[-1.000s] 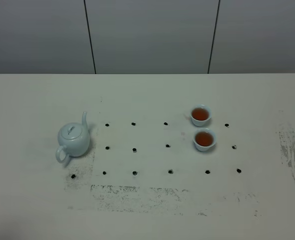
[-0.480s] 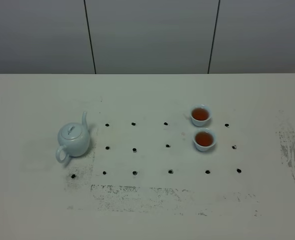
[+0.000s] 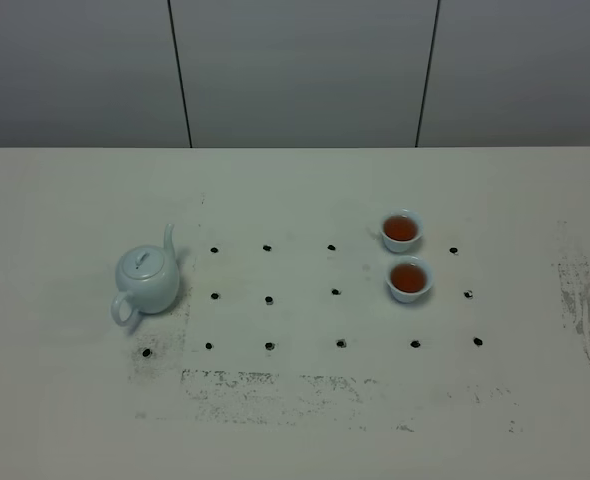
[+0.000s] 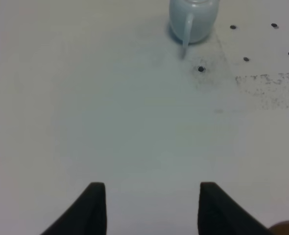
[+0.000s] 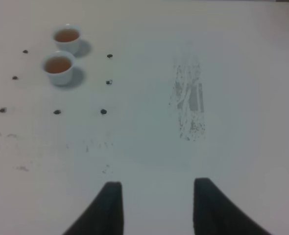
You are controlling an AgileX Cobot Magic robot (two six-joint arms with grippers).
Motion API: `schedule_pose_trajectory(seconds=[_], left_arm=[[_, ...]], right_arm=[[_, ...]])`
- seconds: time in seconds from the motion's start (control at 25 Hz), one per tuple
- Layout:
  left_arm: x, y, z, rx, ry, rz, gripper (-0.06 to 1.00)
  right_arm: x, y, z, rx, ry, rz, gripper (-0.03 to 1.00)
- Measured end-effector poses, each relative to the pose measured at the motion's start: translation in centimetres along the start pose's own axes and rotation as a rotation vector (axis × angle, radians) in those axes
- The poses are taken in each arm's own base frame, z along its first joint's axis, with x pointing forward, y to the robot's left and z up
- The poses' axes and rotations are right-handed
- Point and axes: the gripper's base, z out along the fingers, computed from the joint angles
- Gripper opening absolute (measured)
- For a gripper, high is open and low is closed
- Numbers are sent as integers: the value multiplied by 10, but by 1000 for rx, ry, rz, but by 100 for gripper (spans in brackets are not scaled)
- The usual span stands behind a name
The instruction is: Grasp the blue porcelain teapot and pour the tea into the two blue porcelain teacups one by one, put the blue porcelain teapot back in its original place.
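Observation:
The blue porcelain teapot [image 3: 147,281] stands upright on the left of the white table, lid on, spout pointing away, handle toward the front. It also shows in the left wrist view [image 4: 192,19], far ahead of my open, empty left gripper [image 4: 149,205]. The two blue porcelain teacups stand close together right of centre, the far one [image 3: 400,230] and the near one [image 3: 409,279], both holding amber tea. They show in the right wrist view [image 5: 66,36] [image 5: 59,67], far from my open, empty right gripper [image 5: 156,203]. Neither arm shows in the exterior high view.
A grid of small black dots [image 3: 269,300] marks the table between teapot and cups. Scuffed dark patches lie near the front [image 3: 275,385] and at the right [image 3: 585,305]. A grey panelled wall [image 3: 305,70] rises behind the table.

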Motion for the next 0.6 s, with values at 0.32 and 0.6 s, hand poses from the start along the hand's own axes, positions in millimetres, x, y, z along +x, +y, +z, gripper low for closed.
schedule_pose_trajectory(seconds=[0.32,0.6], left_arm=[[0,0,0,-2,-1,-1,41],[0,0,0,-2,-1,-1,41]], right_arm=[[0,0,0,0,0,0,33],[0,0,0,0,0,0,33]])
